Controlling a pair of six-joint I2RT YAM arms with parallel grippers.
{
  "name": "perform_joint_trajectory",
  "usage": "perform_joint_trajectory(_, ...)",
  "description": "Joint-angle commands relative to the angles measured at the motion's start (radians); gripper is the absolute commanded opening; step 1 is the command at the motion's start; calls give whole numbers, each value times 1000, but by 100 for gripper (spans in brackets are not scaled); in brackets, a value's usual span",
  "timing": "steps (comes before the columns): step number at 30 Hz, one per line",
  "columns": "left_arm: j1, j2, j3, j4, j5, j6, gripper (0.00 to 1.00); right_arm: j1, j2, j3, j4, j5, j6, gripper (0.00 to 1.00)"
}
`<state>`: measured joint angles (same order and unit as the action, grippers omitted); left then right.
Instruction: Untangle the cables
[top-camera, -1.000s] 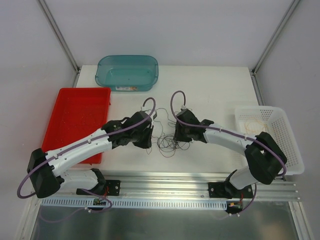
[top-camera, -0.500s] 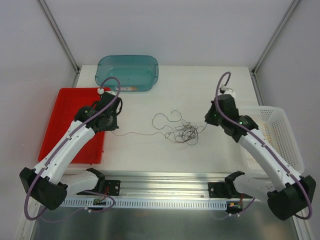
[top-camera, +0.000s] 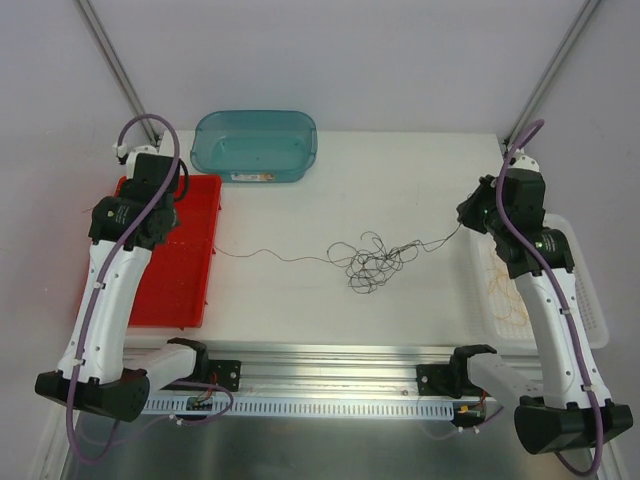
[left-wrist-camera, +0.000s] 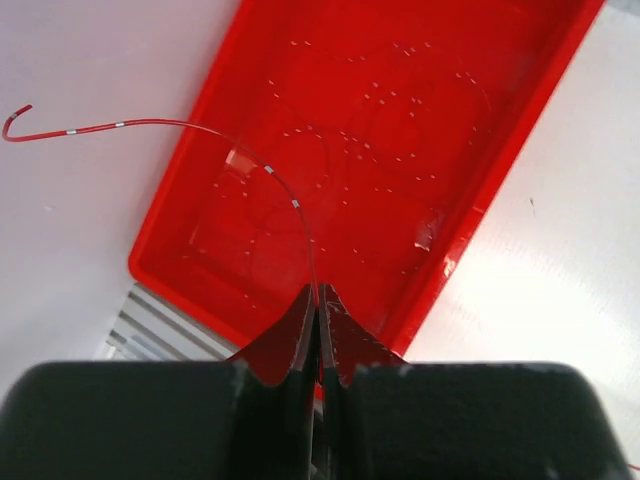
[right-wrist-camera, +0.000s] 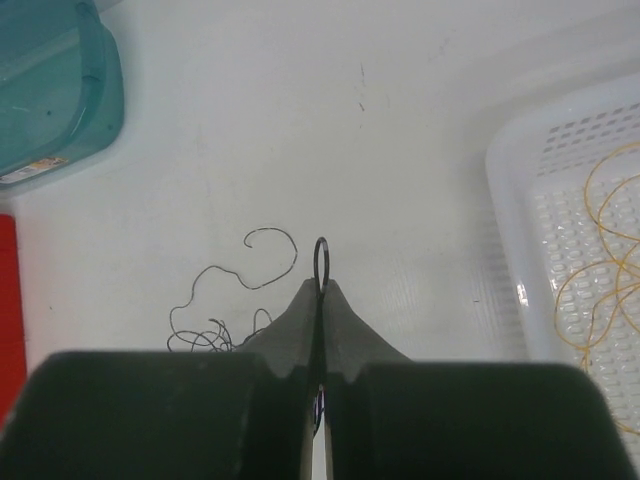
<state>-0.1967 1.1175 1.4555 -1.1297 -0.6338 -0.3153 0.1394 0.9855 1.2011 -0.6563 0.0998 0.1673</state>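
Both of my grippers are now standing far apart, where a second ago they were crowding together over the cables (top-camera: 375, 265). My left gripper (left-wrist-camera: 318, 295) is hanging over the red tray (left-wrist-camera: 400, 150), and my right gripper (right-wrist-camera: 321, 285) is hovering just beside the white basket (right-wrist-camera: 520, 200). The cables are lying on the table (top-camera: 400, 180) between the two, strung out longer than before. To me that is saying the pull is working, though a knotted clump is still sitting in the middle.

Both pairs of jaws are pinched tight, the left on a red cable (left-wrist-camera: 150, 123), the right on a dark cable (right-wrist-camera: 321, 255) looping just past its tips. The wrist cameras are showing those grips, and a yellow cable (right-wrist-camera: 600, 270) coiled in the basket. From overhead the strands are fading to hairlines, so I am only guessing that each one is running unbroken into the clump.
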Motion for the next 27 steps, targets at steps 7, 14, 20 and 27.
perform_joint_trajectory(7,146,59,277,-53,-191,96,0,-32,19,58,-34,-83,-51,1)
perform_joint_trajectory(14,175,78,301,-22,112,84,0,-41,30,12,-49,-164,-66,1)
perform_joint_trajectory(20,155,-27,2,184,630,41,0,-28,30,-118,-9,-259,-54,1)
perform_joint_trajectory(27,-133,-7,-292,363,724,-54,1,61,45,-274,23,-223,-43,2)
